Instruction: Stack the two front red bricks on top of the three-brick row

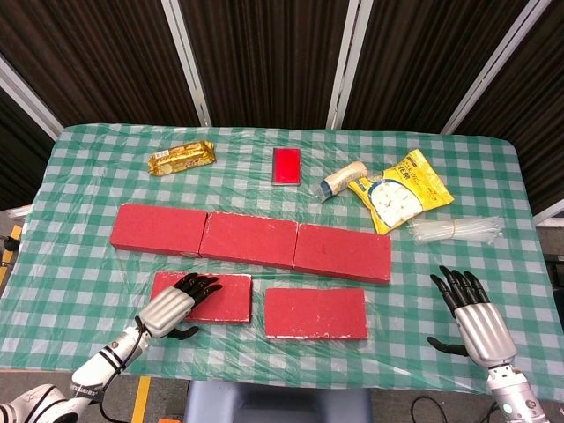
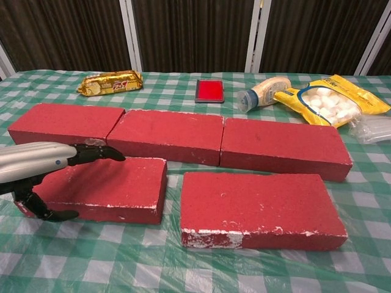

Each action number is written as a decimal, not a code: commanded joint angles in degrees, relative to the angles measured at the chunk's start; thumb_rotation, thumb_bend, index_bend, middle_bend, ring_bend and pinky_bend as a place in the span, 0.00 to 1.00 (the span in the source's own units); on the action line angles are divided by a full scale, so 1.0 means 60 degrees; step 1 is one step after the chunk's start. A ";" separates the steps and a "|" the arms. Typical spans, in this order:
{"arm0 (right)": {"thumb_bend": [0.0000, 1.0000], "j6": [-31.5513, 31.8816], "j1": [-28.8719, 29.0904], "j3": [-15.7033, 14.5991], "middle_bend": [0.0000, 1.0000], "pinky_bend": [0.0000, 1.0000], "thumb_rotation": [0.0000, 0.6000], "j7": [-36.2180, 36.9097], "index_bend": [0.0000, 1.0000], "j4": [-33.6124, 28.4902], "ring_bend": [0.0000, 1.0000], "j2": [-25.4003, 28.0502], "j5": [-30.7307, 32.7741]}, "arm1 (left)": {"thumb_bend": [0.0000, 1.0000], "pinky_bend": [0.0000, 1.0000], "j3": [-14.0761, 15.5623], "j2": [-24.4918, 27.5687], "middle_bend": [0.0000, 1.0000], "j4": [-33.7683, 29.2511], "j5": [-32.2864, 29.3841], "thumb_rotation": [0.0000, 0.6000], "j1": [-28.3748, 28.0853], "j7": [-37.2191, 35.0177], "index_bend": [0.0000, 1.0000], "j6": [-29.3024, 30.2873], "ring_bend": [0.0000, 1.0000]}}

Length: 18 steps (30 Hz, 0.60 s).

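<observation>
Three red bricks form a row (image 1: 251,240) (image 2: 174,135) across the middle of the checked table. In front of it lie two more red bricks: the left front brick (image 1: 220,298) (image 2: 119,186) and the right front brick (image 1: 315,313) (image 2: 259,207). My left hand (image 1: 174,306) (image 2: 46,165) reaches over the left front brick's near left end, fingers stretched out above its top and thumb below its front edge; it holds nothing. My right hand (image 1: 471,319) hovers open at the table's front right, well clear of the bricks and outside the chest view.
At the back lie a gold snack pack (image 1: 181,158), a small red box (image 1: 285,166), a tube-shaped bottle (image 1: 342,181), a yellow bag of white sweets (image 1: 399,190) and a clear plastic bundle (image 1: 454,230). The table's front edge runs just before the front bricks.
</observation>
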 commanded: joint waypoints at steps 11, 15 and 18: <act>0.16 -0.0098 -0.0010 0.0039 0.00 0.00 0.88 -0.0044 0.00 -0.0056 0.00 0.0051 0.0133 | 0.32 0.00 -0.0133 0.0061 0.00 0.0005 -0.0921 1.00 -0.0494 0.0287 0.00 -0.0670 0.00; 0.16 -0.0157 0.0002 0.0048 0.00 0.00 0.88 -0.0110 0.00 -0.0055 0.00 0.0017 0.0161 | 0.32 0.00 -0.0115 0.0156 0.00 -0.0024 -0.1095 1.00 -0.0626 0.0338 0.00 -0.0850 0.00; 0.16 -0.0222 0.0019 0.0060 0.00 0.00 0.88 -0.0172 0.00 -0.0053 0.00 -0.0012 0.0205 | 0.32 0.00 -0.0129 0.0234 0.00 -0.0087 -0.1338 1.00 -0.0719 0.0340 0.00 -0.1029 0.00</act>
